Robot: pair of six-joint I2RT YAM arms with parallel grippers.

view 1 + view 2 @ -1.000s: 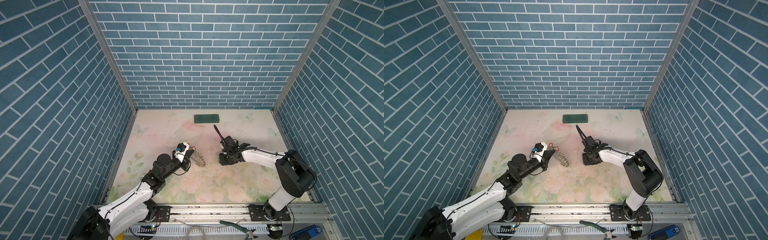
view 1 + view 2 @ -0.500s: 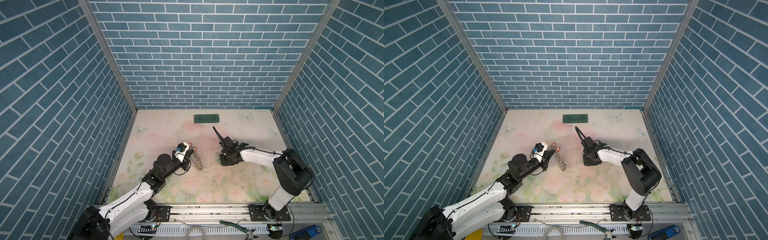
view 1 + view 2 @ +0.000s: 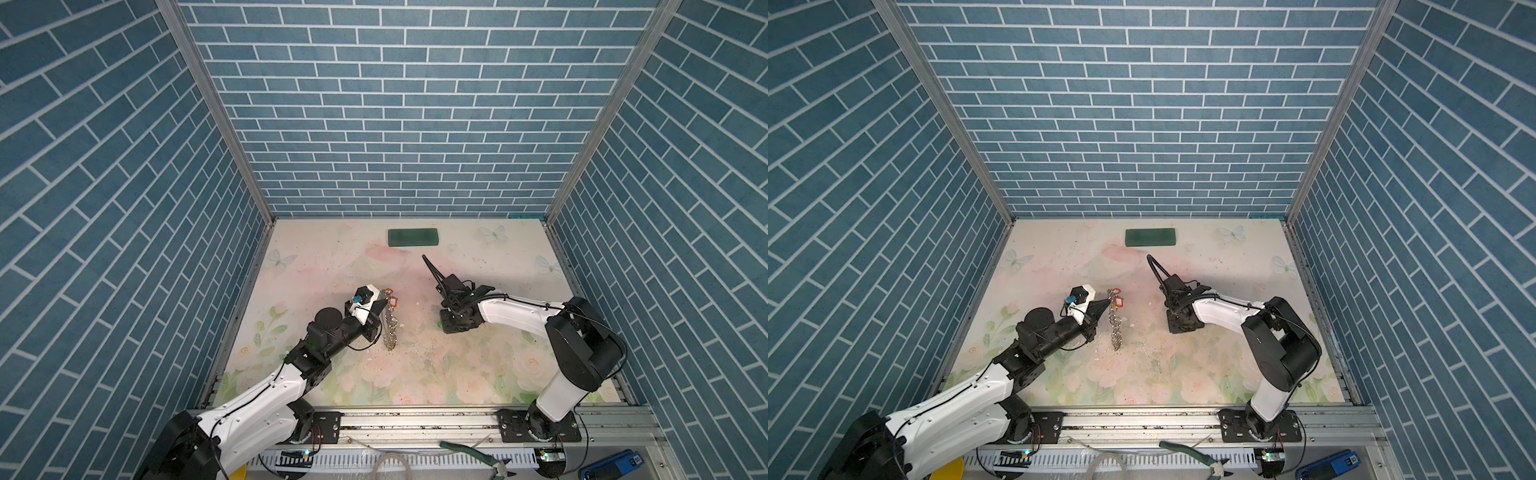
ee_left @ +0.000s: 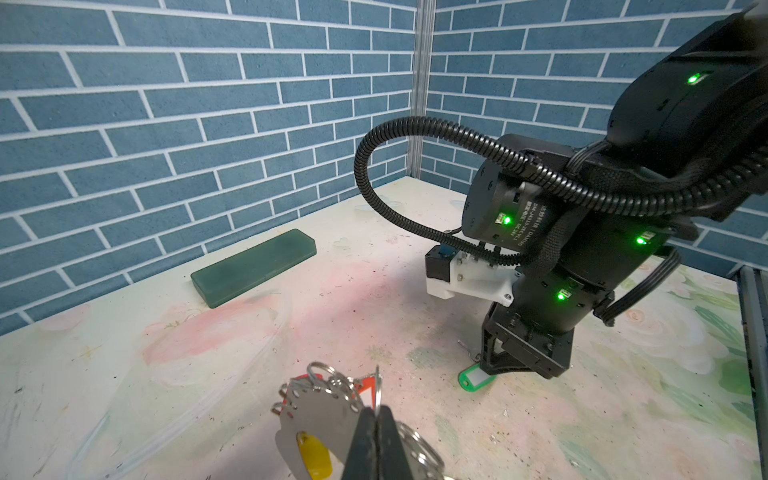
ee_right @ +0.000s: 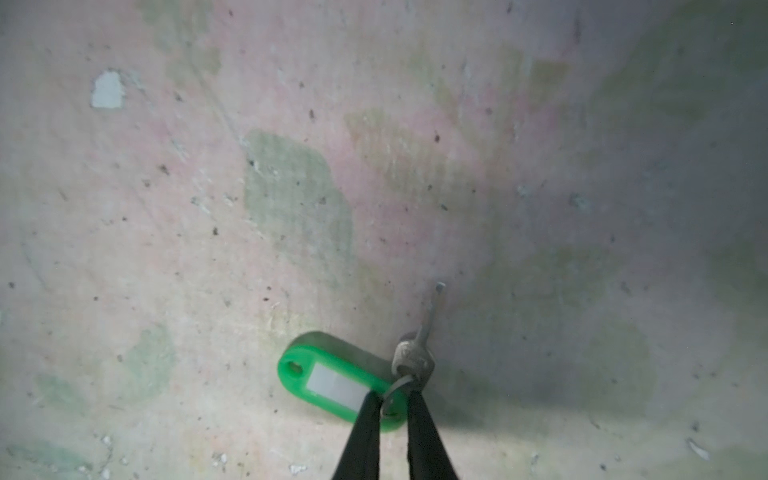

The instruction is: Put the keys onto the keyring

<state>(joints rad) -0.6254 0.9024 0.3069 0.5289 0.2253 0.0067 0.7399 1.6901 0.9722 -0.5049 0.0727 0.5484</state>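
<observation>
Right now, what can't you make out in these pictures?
- Right wrist view: whether the right gripper pinches the green-tagged key's small ring; its fingers cover the contact.
- Both top views: that key, almost wholly under the gripper.
- Left wrist view: the keyring, lower part cut off by the bottom edge and behind the left gripper.

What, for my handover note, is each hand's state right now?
Left hand: closed on the keyring.
Right hand: narrowly apart astride the split ring of the green-tagged key; grip cannot be told.
</observation>
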